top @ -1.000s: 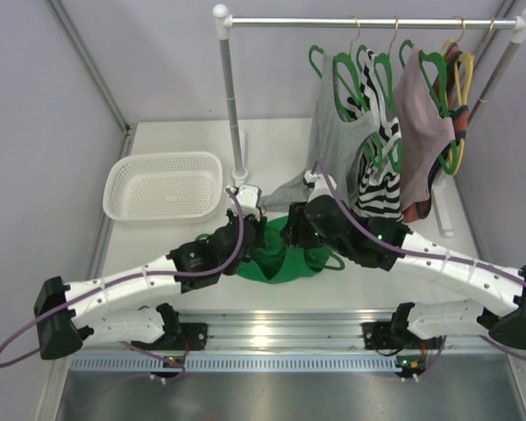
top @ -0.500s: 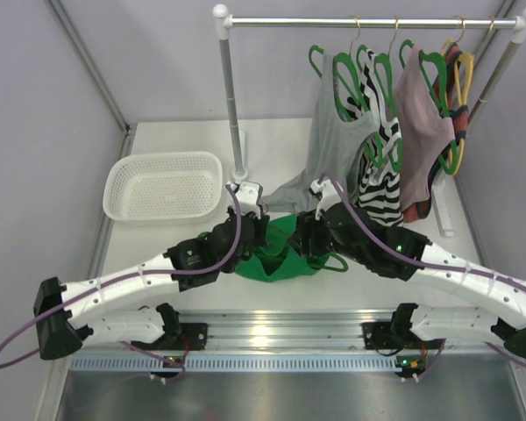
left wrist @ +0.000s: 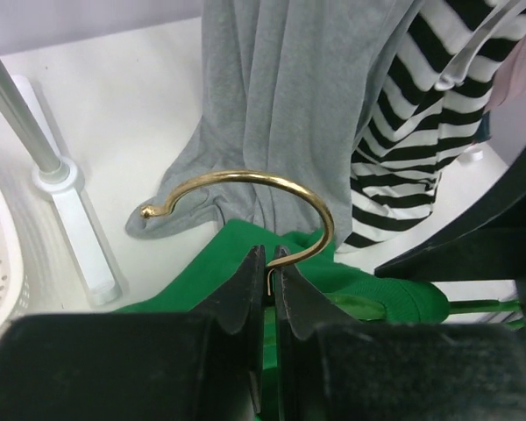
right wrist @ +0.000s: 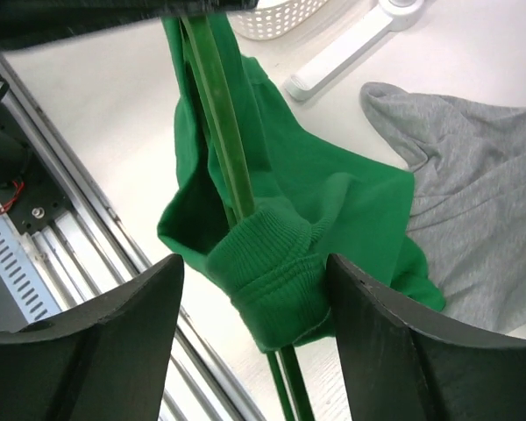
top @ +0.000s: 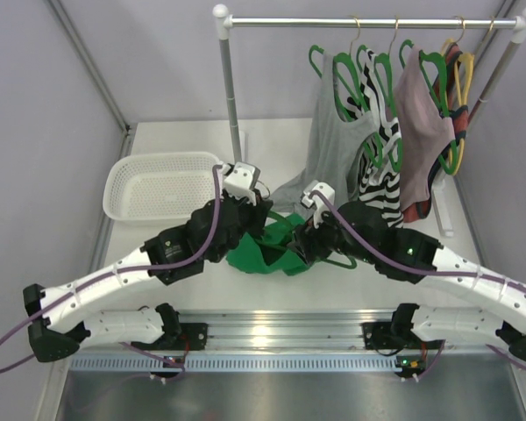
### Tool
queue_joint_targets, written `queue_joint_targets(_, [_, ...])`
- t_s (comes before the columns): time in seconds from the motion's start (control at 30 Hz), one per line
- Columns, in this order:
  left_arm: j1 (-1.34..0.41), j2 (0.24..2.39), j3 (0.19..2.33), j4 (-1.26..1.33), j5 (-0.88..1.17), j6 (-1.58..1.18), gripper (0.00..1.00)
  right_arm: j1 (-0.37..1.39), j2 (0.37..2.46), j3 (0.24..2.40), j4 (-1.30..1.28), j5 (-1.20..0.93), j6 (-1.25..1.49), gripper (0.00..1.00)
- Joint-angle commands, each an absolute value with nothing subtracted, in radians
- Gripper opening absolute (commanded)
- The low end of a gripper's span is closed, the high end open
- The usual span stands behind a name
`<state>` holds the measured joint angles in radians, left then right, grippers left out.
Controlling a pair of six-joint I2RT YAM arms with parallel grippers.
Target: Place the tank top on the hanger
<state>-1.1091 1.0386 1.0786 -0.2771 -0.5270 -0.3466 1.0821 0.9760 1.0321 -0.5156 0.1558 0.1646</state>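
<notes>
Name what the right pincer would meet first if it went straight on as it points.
Probably the tank top: its ribbed edge, bunched on the hanger, sits straight ahead, inside the open right pincer, though depth is unclear.

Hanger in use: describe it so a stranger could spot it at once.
In the top view, just below the rail, is a green tank top. The hanger runs through it, gold hook pinched in the left gripper. Unlike the other green hangers, it is off the rail.

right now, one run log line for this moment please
left jaws: shut on hanger hook | right jaws: open, either side of tank top | tank top: bunched on hanger arm | status: not yet hung straight
</notes>
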Motion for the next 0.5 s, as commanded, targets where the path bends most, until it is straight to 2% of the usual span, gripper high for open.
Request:
queue_joint_targets(0.0, [-1.114, 1.034, 1.195, -0.288, -0.496, -0.292, 0.0, 1.065, 0.986, 1.08, -0.465, 0.123, 0.1, 0.66])
queue_joint_targets(0.03, [-1.114, 1.041, 1.209, -0.293, -0.495, -0.279, 0.0, 1.063, 0.991, 1.084, -0.462, 0.127, 0.1, 0.65])
queue_joint_targets(0.13, [-1.114, 1.054, 1.264, -0.314, -0.495, -0.249, 0.0, 1.063, 0.991, 1.086, -0.457, 0.129, 0.101, 0.54])
queue_joint_targets(0.17, [-1.115, 1.057, 1.278, -0.321, -0.494, -0.242, 0.0, 1.062, 0.986, 1.085, -0.442, 0.127, 0.109, 0.42])
queue_joint_targets(0.23, [-1.114, 1.072, 1.316, -0.337, -0.491, -0.224, 0.0, 1.063, 0.966, 1.08, -0.423, 0.123, 0.12, 0.33])
queue_joint_targets(0.37, [-1.114, 1.092, 1.365, -0.336, -0.486, -0.206, 0.0, 1.063, 0.934, 1.077, -0.384, 0.115, 0.156, 0.07])
queue_joint_targets(0.47, [-1.114, 1.114, 1.408, -0.333, -0.483, -0.195, 0.0, 1.063, 0.904, 1.081, -0.368, 0.138, 0.17, 0.0])
